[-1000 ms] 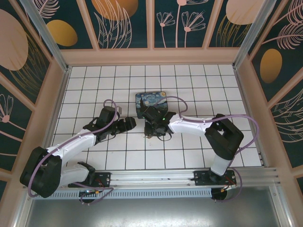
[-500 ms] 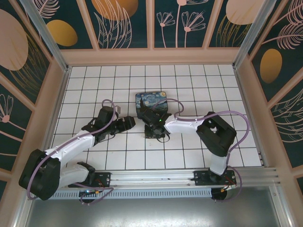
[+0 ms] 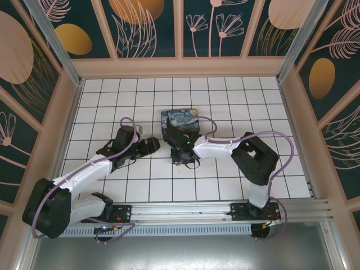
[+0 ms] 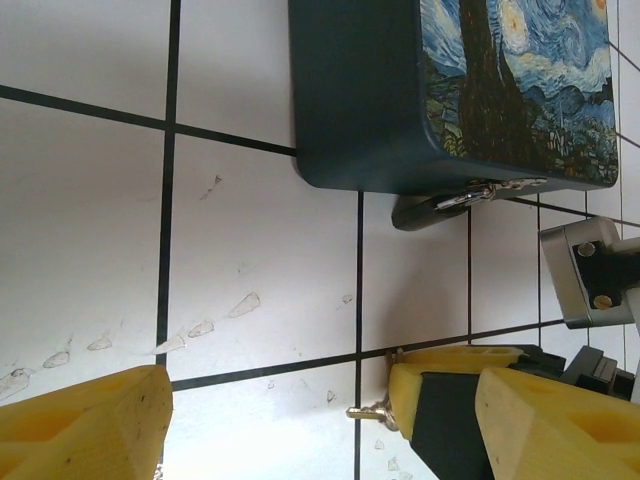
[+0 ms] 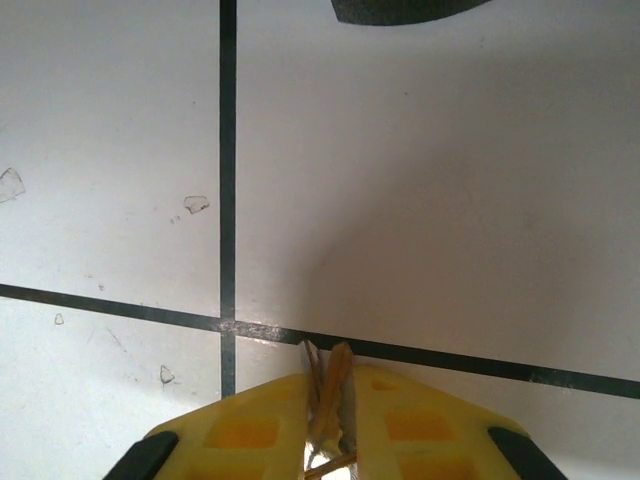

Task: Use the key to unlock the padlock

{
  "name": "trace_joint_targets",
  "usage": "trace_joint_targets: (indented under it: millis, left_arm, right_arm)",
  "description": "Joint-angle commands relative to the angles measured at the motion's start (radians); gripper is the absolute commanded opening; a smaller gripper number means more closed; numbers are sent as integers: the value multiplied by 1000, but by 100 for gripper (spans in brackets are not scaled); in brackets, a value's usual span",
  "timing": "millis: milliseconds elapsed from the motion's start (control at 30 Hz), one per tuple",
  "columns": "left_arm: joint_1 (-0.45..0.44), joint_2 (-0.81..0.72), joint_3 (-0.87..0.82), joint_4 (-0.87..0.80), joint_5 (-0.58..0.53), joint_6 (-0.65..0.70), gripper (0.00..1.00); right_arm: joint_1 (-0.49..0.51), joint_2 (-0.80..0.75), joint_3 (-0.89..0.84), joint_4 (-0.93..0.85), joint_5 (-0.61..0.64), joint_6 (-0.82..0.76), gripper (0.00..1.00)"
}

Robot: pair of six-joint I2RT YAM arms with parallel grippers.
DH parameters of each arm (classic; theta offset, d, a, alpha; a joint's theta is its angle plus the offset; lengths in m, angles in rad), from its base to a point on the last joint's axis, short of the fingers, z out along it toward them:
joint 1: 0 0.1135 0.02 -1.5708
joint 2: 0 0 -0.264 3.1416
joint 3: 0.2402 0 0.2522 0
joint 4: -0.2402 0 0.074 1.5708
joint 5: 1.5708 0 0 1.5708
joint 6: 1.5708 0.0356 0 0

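The padlock [image 4: 428, 210] is a small dark body with a thin metal shackle, hanging at the front edge of the blue painted tin box [image 4: 400, 110]. My right gripper [image 5: 330, 378] is shut on the key [image 5: 328, 385], a thin metal piece pinched upright between the yellow pads, low over the tile. In the left wrist view the key's tip [image 4: 366, 411] pokes out from the right gripper's yellow finger [image 4: 440, 400], below the padlock. My left gripper [image 4: 320, 385] is open and holds nothing. From above, the left gripper [image 3: 149, 146] sits just left of the right gripper [image 3: 181, 159].
The tin box [image 3: 180, 121] stands mid-table just beyond both grippers. White tiles with black grid lines [image 3: 225, 101] stretch around it. Patterned walls [image 3: 180, 34] enclose the table on three sides. A dark curved edge [image 5: 400, 8] shows at the top of the right wrist view.
The right gripper's jaws have closed on the key. The right arm's elbow has swung left, toward the box. The left arm has barely moved.
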Motion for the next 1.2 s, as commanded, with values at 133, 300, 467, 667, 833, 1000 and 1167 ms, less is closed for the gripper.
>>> trace_joint_targets:
  millis: [133, 300, 467, 667, 833, 1000, 1167]
  left_arm:
    - [6, 6, 21, -23, 8, 23, 79]
    - [6, 16, 32, -23, 14, 20, 79]
    - [6, 24, 51, -21, 25, 23, 79]
    - [-17, 63, 2, 61, 114, -20, 79]
    - [-17, 63, 22, 68, 86, -23, 79]
    - [-16, 64, 67, 22, 55, 3, 79]
    - [17, 47, 57, 27, 84, -1, 80]
  right_arm:
    - [18, -14, -93, 144, -18, 82, 7]
    - [17, -41, -101, 184, -14, 82, 4]
    - [10, -84, -89, 170, 2, 51, 1]
    - [-30, -138, -91, 141, -21, -14, 16]
    - [-44, -147, -108, 120, 5, -30, 16]
    - [-43, -185, -124, 116, -25, -14, 19]
    - [-27, -198, -194, 177, -97, 30, 24]
